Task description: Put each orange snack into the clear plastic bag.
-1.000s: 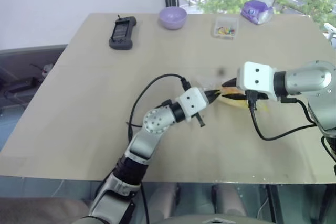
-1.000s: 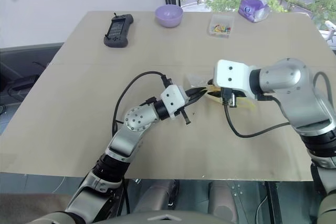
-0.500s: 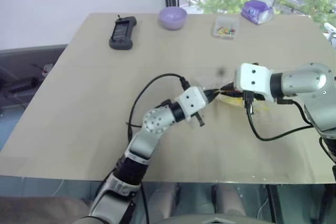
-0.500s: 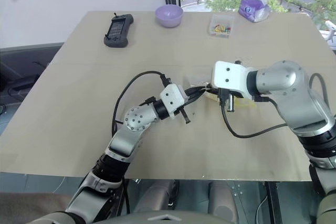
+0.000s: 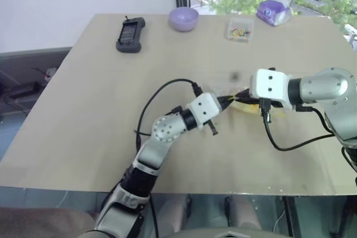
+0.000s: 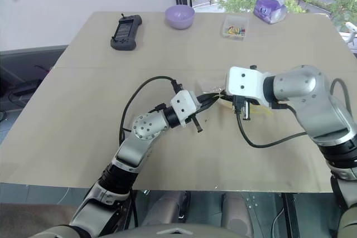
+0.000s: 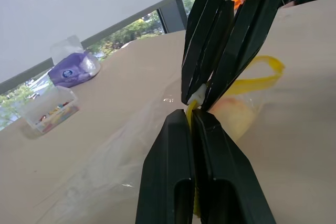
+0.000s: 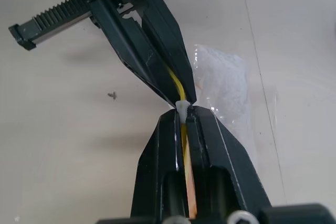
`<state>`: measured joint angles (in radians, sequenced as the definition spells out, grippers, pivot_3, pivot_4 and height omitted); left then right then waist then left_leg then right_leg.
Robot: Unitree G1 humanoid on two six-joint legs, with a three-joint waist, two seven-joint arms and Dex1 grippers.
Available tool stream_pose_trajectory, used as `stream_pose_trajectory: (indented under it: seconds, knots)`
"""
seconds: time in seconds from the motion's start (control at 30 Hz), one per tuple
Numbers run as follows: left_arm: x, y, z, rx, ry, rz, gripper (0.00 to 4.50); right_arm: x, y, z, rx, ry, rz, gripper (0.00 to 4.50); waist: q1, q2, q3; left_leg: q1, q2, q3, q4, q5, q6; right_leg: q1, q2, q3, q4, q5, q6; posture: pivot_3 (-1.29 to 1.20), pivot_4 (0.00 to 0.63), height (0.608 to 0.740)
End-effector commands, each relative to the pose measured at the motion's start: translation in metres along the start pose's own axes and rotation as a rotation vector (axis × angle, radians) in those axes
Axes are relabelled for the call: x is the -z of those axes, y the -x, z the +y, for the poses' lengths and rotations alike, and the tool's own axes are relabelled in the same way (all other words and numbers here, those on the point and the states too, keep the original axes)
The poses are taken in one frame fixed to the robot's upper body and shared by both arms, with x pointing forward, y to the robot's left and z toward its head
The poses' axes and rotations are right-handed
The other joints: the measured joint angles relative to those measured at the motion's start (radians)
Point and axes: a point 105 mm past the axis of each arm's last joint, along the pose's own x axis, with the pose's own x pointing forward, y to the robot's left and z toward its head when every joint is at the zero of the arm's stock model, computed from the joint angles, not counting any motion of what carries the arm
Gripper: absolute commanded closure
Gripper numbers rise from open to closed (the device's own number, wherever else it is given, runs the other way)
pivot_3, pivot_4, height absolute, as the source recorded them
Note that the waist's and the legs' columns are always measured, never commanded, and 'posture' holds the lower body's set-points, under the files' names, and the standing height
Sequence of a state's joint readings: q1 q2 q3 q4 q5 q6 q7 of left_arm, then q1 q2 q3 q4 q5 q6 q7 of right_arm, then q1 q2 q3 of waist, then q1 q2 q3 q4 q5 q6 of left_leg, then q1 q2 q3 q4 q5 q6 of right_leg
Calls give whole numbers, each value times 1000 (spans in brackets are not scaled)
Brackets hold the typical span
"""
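The clear plastic bag (image 7: 126,150) lies crinkled on the table's middle right, its yellow seal strip (image 7: 260,80) curling off behind. An orange snack (image 7: 233,118) shows through the plastic, inside the bag. My left gripper (image 5: 227,101) is shut on the seal strip from the left. My right gripper (image 5: 240,94) is shut on the same strip from the right, tip to tip with the left one. A small white slider (image 8: 181,109) sits on the strip between the two pairs of fingertips. In the right wrist view the bag (image 8: 223,85) spreads out behind the left gripper (image 8: 181,98).
At the table's far side stand a black handheld device (image 5: 130,34), a purple bowl (image 5: 183,18), a small clear box of colourful bits (image 5: 240,28) and a purple tissue pack (image 5: 271,9). Bare tabletop (image 5: 100,115) spreads to the left and front.
My right gripper's fingers have closed on the bag's seal strip. The left arm and the bag have kept still.
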<state>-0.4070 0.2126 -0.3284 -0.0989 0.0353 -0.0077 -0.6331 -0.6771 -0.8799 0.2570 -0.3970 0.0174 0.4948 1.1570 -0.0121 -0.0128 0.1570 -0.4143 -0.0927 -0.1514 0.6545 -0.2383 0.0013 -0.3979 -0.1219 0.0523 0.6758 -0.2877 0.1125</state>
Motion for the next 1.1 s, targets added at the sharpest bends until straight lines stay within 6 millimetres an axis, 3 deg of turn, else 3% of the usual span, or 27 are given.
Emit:
stream_pose_trajectory:
  seconds: [0.03, 0.67, 1.1]
  knots:
    - [-3, 12, 20, -76, -46, 0, 4500, 16, 12, -6, 49, -8, 94, 4477, -1, 0, 0, 0, 0, 0, 0, 0, 0, 0, 0, 0, 0, 0, 0, 0, 150, 740]
    - [21, 54, 66, -235, -117, 140, 4500, 81, 47, -10, 158, -160, 379, 4477, 1, 0, 0, 0, 0, 0, 0, 0, 0, 0, 0, 0, -1, 0, 0, 0, 150, 740]
    - [22, 56, 73, -247, -131, 142, 4500, 90, 62, -12, 200, -176, 434, 4477, 0, 0, 0, 0, 0, 1, -1, 0, 0, 0, 0, 0, -1, 0, 0, 0, 150, 740]
